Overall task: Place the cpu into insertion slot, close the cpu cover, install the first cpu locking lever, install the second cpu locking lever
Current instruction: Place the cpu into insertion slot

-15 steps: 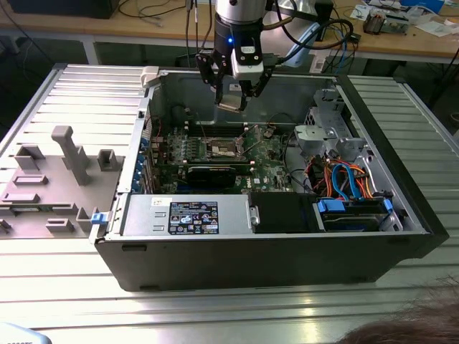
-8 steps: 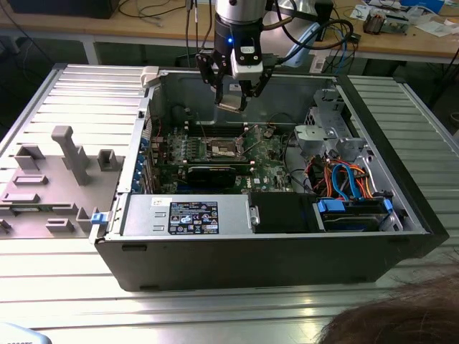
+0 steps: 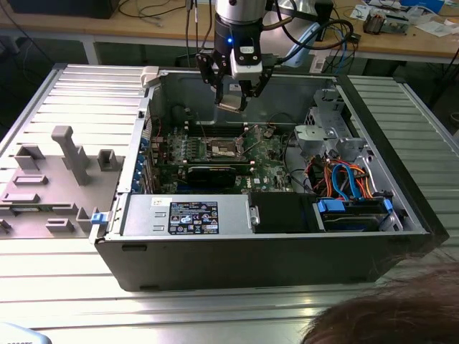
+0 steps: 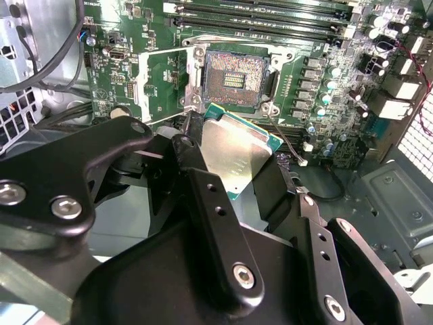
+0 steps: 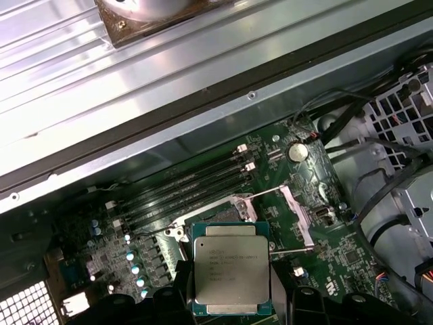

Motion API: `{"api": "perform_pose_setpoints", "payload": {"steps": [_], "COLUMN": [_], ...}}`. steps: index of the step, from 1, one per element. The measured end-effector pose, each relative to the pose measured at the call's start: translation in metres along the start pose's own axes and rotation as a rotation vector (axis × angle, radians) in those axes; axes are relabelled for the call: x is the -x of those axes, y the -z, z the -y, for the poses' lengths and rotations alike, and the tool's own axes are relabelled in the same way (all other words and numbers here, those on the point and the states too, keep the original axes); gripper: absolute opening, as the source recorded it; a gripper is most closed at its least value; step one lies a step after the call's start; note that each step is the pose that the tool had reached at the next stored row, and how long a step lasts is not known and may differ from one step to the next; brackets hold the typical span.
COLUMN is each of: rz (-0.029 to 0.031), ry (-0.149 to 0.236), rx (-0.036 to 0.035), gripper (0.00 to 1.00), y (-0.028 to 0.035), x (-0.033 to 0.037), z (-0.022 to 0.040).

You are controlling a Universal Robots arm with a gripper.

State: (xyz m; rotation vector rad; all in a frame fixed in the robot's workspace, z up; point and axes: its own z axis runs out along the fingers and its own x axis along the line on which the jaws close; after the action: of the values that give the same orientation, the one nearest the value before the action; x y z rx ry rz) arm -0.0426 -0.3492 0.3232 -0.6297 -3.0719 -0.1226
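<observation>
Claw: my claw [image 3: 231,105] hangs inside the open case [image 3: 272,258]; its black fingers [image 4: 203,196] are closed on two opposite edges of the cpu [image 4: 238,152], no wider than the chip.
Cpu: flat square with a brushed silvery-grey top and a thin green rim. I see it held in the air above the insertion slot [image 4: 233,78], tilted in the second wrist view and not seated.
Insertion slot: square, with a dark pin field and a pale metal rim, lying uncovered.
Cpu cover: thin silvery frame [image 4: 141,84] swung open beside the slot; the green board [image 4: 115,81] shows through its cut-out.
Near the slot: long black memory slots [image 4: 264,20], small round capacitors [image 5: 130,256] and a shiny coin cell [image 5: 296,150].
In the way: the claw's own black links [image 4: 223,230] hide the board under the chip from me.
Case: grey sheet metal on a ribbed aluminium table [image 3: 215,308]. It holds a labelled power supply [image 3: 186,215], with orange and blue cables [image 3: 344,179] toward the exterior view's right.
Outside: grey moulded fixtures [image 3: 72,154] on the exterior view's left, and a person's hair [image 3: 387,319] at the lower edge.
</observation>
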Motion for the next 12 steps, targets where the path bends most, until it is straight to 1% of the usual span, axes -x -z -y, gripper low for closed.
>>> {"api": "perform_pose_setpoints", "payload": {"steps": [5,12], "rz": [0.0006,0.0028], "ry": [-0.009,-0.037], "rx": [0.0002,0.0006], "gripper": [0.54,0.54], "y": [0.0,-0.0004], "x": [0.0,0.0], "z": [0.0,0.0]}}
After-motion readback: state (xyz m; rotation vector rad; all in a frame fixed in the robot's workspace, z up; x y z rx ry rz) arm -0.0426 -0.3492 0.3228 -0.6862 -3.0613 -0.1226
